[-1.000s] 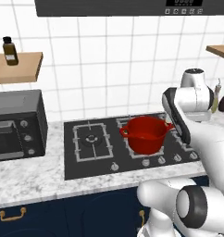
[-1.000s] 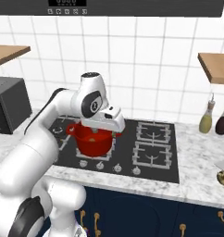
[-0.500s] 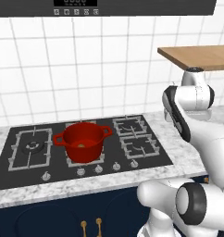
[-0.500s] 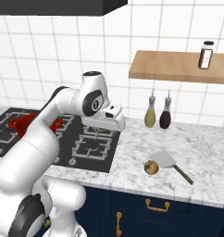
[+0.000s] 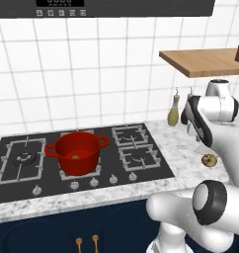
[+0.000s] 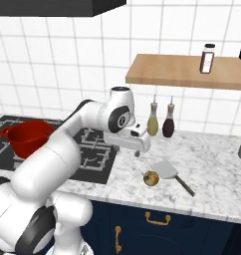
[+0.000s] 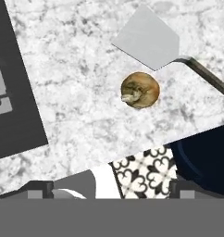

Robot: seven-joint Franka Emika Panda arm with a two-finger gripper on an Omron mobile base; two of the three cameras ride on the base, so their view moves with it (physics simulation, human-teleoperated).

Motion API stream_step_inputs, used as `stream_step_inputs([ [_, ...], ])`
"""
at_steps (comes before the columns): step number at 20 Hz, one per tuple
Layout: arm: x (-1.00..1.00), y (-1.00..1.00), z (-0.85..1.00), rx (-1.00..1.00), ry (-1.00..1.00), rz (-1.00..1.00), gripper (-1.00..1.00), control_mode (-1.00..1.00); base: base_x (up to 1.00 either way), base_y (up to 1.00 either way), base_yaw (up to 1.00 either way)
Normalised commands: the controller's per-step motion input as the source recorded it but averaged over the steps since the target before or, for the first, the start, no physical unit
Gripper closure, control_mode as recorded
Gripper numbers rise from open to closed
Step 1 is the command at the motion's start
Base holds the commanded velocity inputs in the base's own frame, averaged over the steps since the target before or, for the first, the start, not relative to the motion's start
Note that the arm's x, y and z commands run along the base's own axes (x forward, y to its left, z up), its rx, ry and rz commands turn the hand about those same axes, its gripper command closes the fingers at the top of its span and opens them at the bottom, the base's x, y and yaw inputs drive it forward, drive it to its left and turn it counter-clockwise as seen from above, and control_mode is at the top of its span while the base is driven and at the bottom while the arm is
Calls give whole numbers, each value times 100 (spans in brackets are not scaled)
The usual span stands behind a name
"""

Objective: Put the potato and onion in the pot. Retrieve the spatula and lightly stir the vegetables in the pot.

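The pot [image 5: 77, 152] is round, glossy red, with two small loop handles at its rim; it stands on the black gas hob [image 5: 141, 163], on a burner near the hob's middle, and a small pale object lies at its bottom, too small to identify. The hob carries grey cast grates and a row of round metallic knobs along its front edge. The counter [image 6: 212, 164] is white-grey veined marble over dark blue cabinet fronts with brass-coloured handles. On the counter to the right of the hob lies the onion [image 7: 140, 90], a round brown bulb with a papery skin and a pale root stub. Just beside it, close to touching, lies the spatula [image 7: 151, 38], with a flat matte grey trapezoid blade and a thin dark handle. A wooden shelf [image 6: 182, 71] on the white tiled wall holds a dark spice jar [image 6: 208, 58] whose label is too small to read. Two bottles [image 6: 160, 119] stand against the wall under the shelf. The gripper [image 6: 138, 148] hangs above the counter, between the hob edge and the onion, fingers spread wide and empty. The onion lies apart from the fingers, below and ahead of them; the pot stands well apart, across the hob.
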Motion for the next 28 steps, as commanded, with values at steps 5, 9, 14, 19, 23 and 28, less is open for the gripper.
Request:
stream_step_inputs([
  [5,4,-32,-75,13,12,0,-100,-100,0,0,0],
  [9,23,-43,-62,1,3,-2,-100,-100,0,0,0],
  [14,5,-22,-32,6,1,0,-100,-100,0,0,0],
  [19,19,-16,-34,1,5,0,-100,-100,0,0,0],
  [23,38,-23,-25,0,6,-1,-100,-100,0,0,0],
  [28,37,-31,-21,1,5,-1,-100,-100,0,0,0],
])
